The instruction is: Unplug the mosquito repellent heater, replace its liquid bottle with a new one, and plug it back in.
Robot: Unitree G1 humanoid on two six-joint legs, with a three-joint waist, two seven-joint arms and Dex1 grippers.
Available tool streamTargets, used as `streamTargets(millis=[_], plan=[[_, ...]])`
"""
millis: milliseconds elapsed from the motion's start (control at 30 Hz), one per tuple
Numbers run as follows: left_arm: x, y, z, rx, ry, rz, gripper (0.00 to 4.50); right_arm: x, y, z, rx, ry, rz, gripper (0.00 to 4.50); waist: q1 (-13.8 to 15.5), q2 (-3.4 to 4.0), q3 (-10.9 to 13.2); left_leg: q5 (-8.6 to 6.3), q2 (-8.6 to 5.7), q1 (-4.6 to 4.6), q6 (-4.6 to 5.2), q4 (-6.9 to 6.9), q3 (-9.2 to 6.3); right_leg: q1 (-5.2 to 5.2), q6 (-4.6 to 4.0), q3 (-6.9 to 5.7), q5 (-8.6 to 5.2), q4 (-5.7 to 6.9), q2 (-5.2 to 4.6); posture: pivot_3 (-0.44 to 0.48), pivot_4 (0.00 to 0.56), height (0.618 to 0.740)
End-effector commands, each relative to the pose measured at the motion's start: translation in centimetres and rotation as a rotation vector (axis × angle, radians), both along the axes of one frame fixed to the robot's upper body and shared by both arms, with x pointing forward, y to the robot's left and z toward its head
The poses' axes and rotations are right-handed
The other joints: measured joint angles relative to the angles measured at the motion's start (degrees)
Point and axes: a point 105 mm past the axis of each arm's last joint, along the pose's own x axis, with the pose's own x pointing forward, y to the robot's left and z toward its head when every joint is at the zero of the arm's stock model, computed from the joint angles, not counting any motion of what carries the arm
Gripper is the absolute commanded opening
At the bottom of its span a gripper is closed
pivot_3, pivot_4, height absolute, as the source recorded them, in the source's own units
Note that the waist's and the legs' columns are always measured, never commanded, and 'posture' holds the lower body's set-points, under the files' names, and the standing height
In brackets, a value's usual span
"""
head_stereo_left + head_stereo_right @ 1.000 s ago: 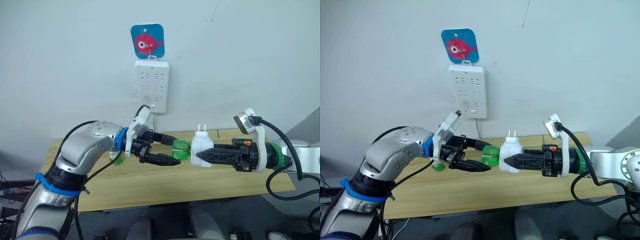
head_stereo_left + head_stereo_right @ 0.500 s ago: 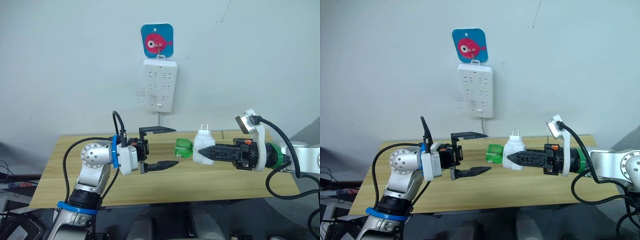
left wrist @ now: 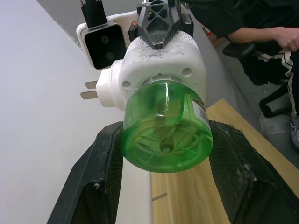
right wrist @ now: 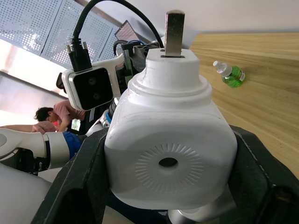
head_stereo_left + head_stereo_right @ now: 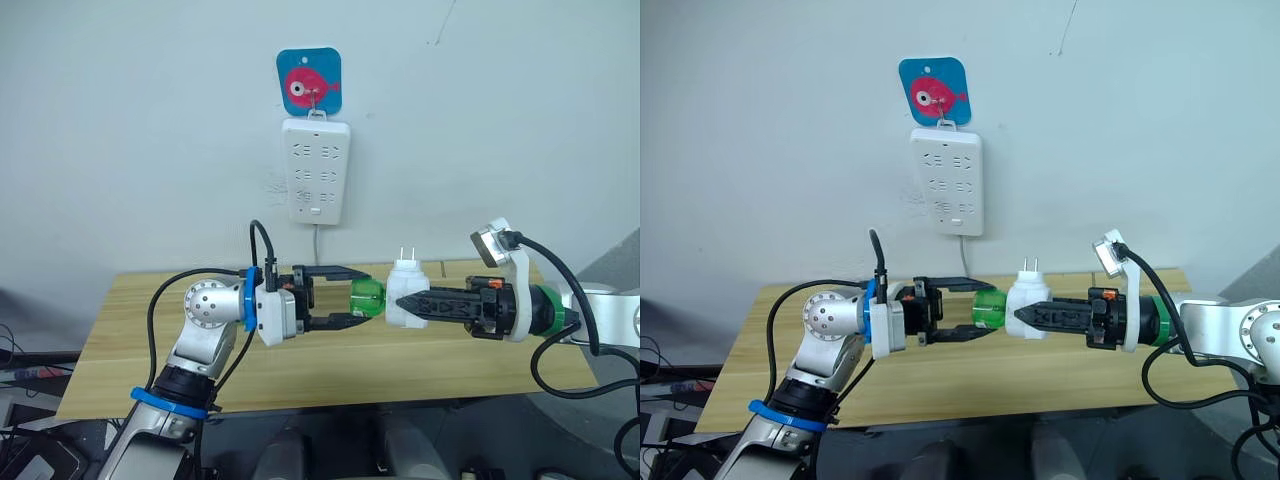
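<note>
left gripper (image 5: 352,300) back at bottle (image 5: 366,299) since half second ago, when it stood off wide open; fingers now straddle green body, narrowed, touching or nearly so. likely regrasp for another unscrewing turn. right gripper (image 5: 402,304) clamps heater (image 5: 405,296) mid-air over table (image 5: 330,365), prongs up. heater: white, rounded, scuffed plastic. bottle: translucent green, round, ribbed base. new one (image 4: 228,73), whitish cap, stands on wood far behind. strip (image 5: 316,170) on wall.

A light wooden table (image 5: 330,365) is set against the wall. A small green bottle with a whitish cap (image 4: 227,73) is seen standing on the tabletop, apparently well in from the edges.
</note>
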Motion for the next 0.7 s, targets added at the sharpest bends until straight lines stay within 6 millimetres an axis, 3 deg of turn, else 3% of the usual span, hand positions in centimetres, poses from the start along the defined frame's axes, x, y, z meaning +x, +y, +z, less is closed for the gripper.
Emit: streamTargets(millis=[33, 100, 200, 300, 400, 500, 700], plan=[[-0.1, -0.6, 1.0, 0.094, 0.291, -0.059, 2.29, -0.9, 0.5, 1.2, 0.024, -0.045, 0.05, 2.97, -0.3, -0.03, 0.0, 0.0, 0.0, -0.04, 0.0, 0.0, -0.04, -0.01, 0.0, -0.01, 0.0, 0.02, 0.05, -0.135, 0.146, 0.73], [1.0, -0.6, 1.1, 0.168, 0.66, -0.02, 2.29, -1.2, 0.6, 1.1, 0.016, -0.046, 0.065, 2.97, -0.3, -0.03, 0.0, 0.0, 0.01, -0.03, 0.0, 0.0, -0.12, 0.0, 0.01, -0.05, -0.01, 0.04, 0.07, -0.132, 0.145, 0.73], [0.4, 0.5, 2.1, 0.325, 1.156, -0.09, 2.29, -1.4, 0.7, 1.1, 0.006, -0.045, 0.082, 2.97, -0.7, -0.04, 0.0, 0.01, -0.01, -0.17, 0.01, 0.1, -0.38, -0.01, 0.29, -0.25, -0.17, 0.03, 0.36, -0.13, 0.144, 0.73], [0.4, 0.6, 3.7, 0.329, 1.272, -0.138, 2.29, -1.6, 0.8, 1.0, 0.007, -0.044, 0.089, 2.97, -1.5, -0.04, 0.0, 0.01, -0.03, -0.16, 0.01, 0.07, -0.36, -0.01, 0.3, -0.24, -0.18, 0.05, 0.38, -0.135, 0.145, 0.73], [0.2, 0.6, 4.3, 0.335, 1.256, -0.161, 2.29, -1.6, 0.8, 1.0, 0.012, -0.044, 0.085, 2.97, -2.0, -0.04, 0.0, 0.0, -0.01, -0.14, 0.01, 0.02, -0.34, -0.07, 0.21, -0.21, -0.14, 0.07, 0.38, -0.14, 0.147, 0.73], [0.8, 0.7, 3.6, 0.317, 1.127, -0.103, 2.29, -1.4, 0.8, 1.0, 0.022, -0.044, 0.07, 2.97, -1.8, -0.03, 0.0, 0.01, 0.04, -0.15, 0.0, -0.02, -0.39, -0.13, -0.01, -0.22, -0.03, 0.09, 0.28, -0.142, 0.148, 0.73], [0.8, 1.1, 2.1, 0.179, 0.583, -0.016, 4.24, -1.1, 0.3, 0.9, 0.028, -0.038, 0.039, 2.97, -1.5, -0.04, 0.0, 0.03, 0.03, -0.05, -0.05, -0.04, -0.19, -0.09, -0.03, -0.02, -0.03, 0.05, 0.04, -0.152, 0.15, 0.73]])
